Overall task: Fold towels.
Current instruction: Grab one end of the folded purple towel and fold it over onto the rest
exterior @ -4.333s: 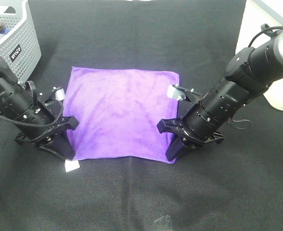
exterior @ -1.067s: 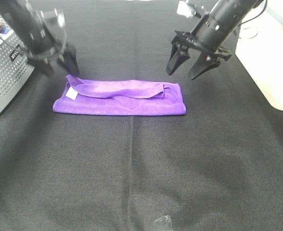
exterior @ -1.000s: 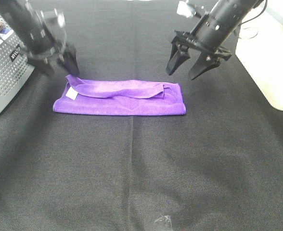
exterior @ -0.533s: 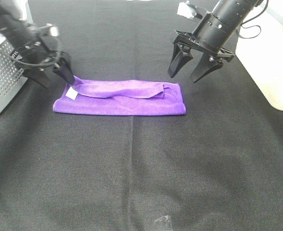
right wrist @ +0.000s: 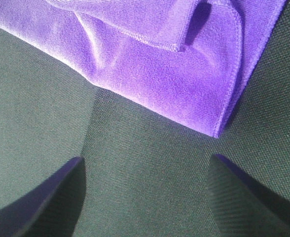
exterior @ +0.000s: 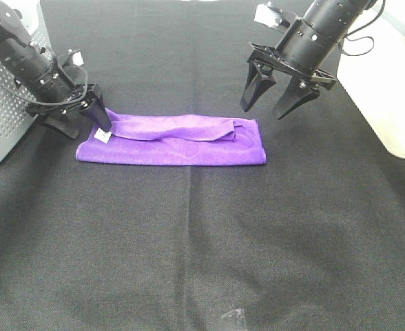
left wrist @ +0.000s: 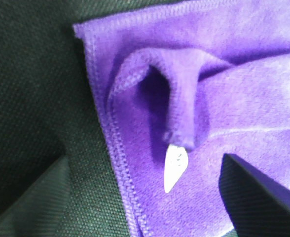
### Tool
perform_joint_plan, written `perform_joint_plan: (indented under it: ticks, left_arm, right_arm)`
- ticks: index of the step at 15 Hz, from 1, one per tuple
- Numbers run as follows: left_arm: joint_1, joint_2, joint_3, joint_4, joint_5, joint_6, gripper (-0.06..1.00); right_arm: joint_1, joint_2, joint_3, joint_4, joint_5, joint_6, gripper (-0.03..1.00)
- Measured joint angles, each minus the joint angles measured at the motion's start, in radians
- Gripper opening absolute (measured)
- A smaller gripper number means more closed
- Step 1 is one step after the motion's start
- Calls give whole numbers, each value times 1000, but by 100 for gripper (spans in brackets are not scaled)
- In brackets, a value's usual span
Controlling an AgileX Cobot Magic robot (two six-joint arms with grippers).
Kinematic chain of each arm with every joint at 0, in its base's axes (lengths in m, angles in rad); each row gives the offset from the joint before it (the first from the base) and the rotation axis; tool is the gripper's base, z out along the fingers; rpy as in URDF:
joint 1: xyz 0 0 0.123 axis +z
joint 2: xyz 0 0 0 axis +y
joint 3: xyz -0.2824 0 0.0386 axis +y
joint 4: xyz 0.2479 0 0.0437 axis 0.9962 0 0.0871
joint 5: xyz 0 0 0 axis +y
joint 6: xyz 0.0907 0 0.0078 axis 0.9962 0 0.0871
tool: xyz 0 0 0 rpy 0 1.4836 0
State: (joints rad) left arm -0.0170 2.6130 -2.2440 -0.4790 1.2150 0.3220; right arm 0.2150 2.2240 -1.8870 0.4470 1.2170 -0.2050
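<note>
Towel strip: long axis runs L–R, one gripper at each end.
Purple towel [exterior: 171, 141] lies folded flat on tabletop [exterior: 202, 241], tag [exterior: 103, 136] at L end. L gripper [exterior: 80, 124] low at tag corner, jaws wide, empty, the nearer one. R gripper [exterior: 264, 107] hovers behind R end, wide, empty. Next fold prob. end-to-end.

basket [exterior: 6, 127] left of towel [exterior: 178, 148], tub [exterior: 388, 89] right
</note>
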Motion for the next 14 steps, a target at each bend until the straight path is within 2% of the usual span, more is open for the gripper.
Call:
perform_joint_plan:
  ticks: [5,6,10,12,14]
  left_arm:
    - [-7,5,-6,-36,0,12,76]
    - [-54,15,-11,-37,-8,15,76]
    - [-126,27,-18,-52,-17,14,73]
    - [-130,29,-18,-30,-26,-3,66]
    - [-130,35,-19,9,-36,-11,29]
  right_arm:
    - [0,0,0,-1,0,11,66]
    - [0,0,0,-1,0,11,66]
    - [0,0,0,-1,0,11,66]
    - [0,0,0,-2,0,11,66]
    - [0,0,0,-4,0,11,66]
